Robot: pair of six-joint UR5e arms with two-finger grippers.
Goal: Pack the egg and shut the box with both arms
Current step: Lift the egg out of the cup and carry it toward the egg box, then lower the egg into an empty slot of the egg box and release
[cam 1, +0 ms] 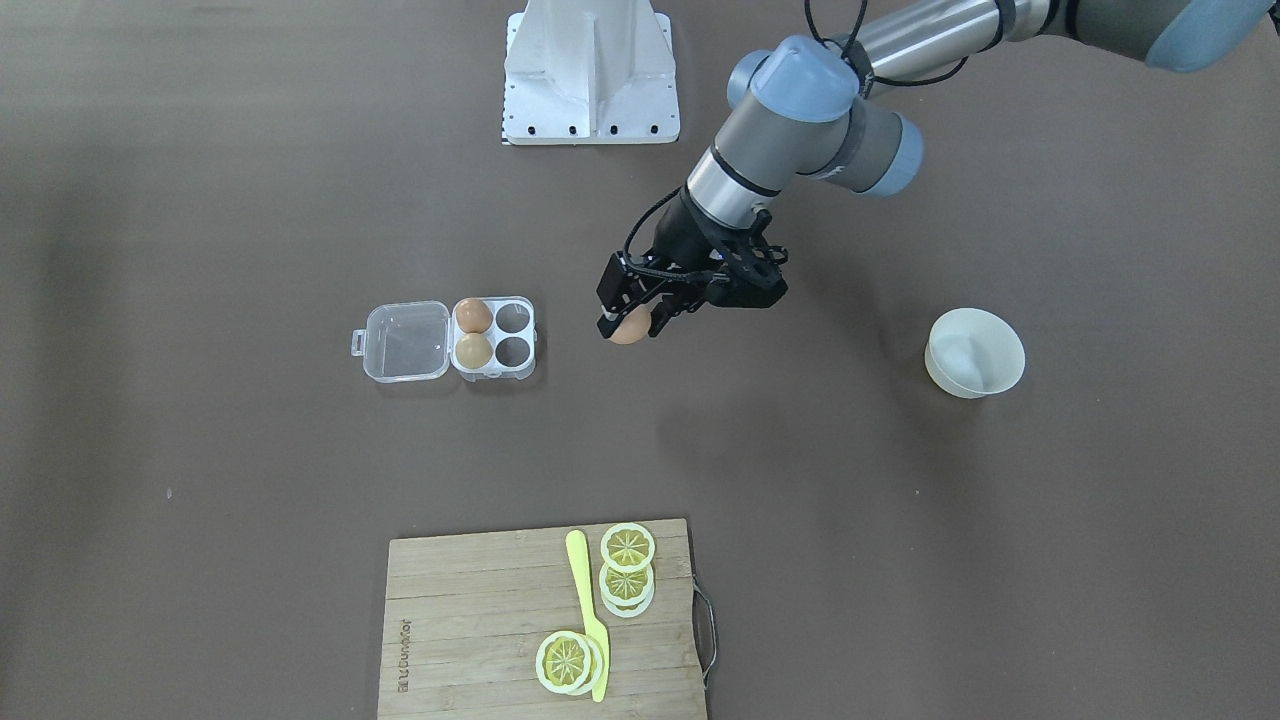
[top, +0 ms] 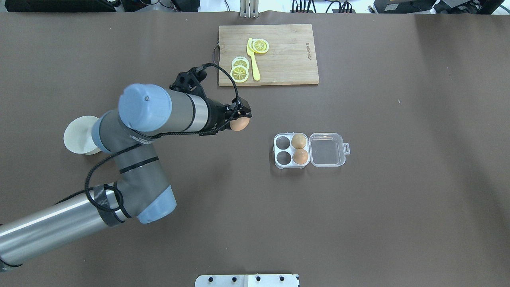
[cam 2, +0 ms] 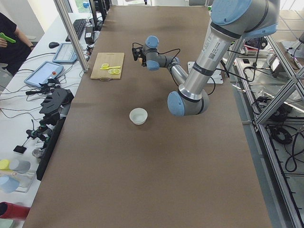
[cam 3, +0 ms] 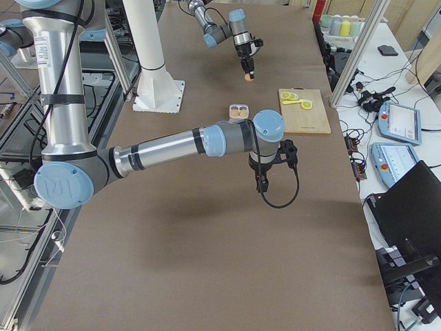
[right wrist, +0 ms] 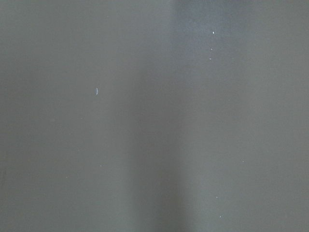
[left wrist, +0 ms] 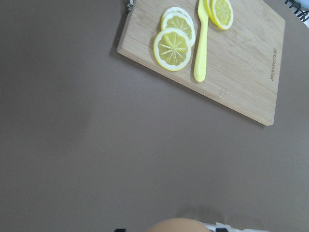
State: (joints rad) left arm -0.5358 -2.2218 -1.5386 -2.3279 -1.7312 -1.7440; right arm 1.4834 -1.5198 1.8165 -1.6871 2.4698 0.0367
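Plain brown desk [top: 398, 219] carries everything. Toward its right edge the right end effector [cam 3: 260, 185] hangs over bare surface; spread or pressed together, I cannot tell. Mid-desk the box [top: 326, 150] lies open, two eggs [top: 300, 156] in the cells by the hinge. Slightly farther and leftward, the left end effector [top: 240, 118] pinches the egg [top: 239, 124] aloft. A cutting board [top: 287, 59] sits at the far edge.

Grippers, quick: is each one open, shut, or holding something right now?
Left gripper: closed on the egg.
Right gripper: cannot tell; it shows only in the side view.
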